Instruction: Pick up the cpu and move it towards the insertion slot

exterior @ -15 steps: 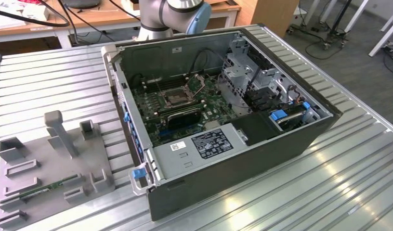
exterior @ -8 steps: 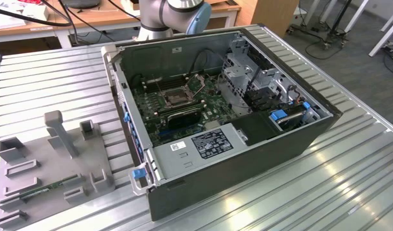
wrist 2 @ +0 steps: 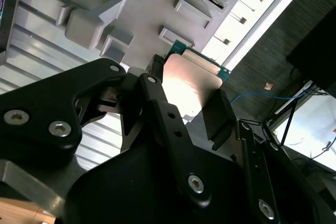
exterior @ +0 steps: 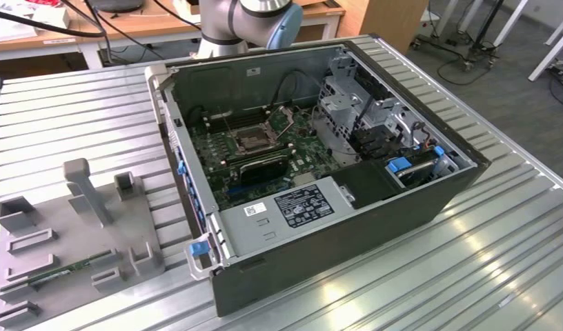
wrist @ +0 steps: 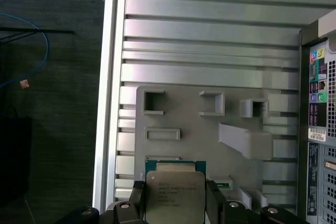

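Observation:
The cpu (wrist: 174,192), a thin square chip with a pale metal face on a green board, sits between the black fingers (wrist: 215,199) of my gripper (wrist: 176,203), which is shut on its two side edges. In the second wrist view the cpu (wrist 2: 191,85) shows its shiny face between the same two fingers, with the gripper (wrist 2: 189,95) held well above the grey plastic fixture (wrist 2: 152,3). In the exterior view the insertion slot (exterior: 257,141), a dark-centred socket in a silvery frame, lies on the green board inside the open computer case (exterior: 355,234).
The grey fixture (exterior: 70,234) with square recesses and upright posts stands on the ribbed metal table (exterior: 466,269) at the exterior view's left, with a long green memory stick (exterior: 70,269) on it. The case's rear panel (wrist: 317,129) is beside the fixture. The table edge (wrist: 107,103) drops to dark floor.

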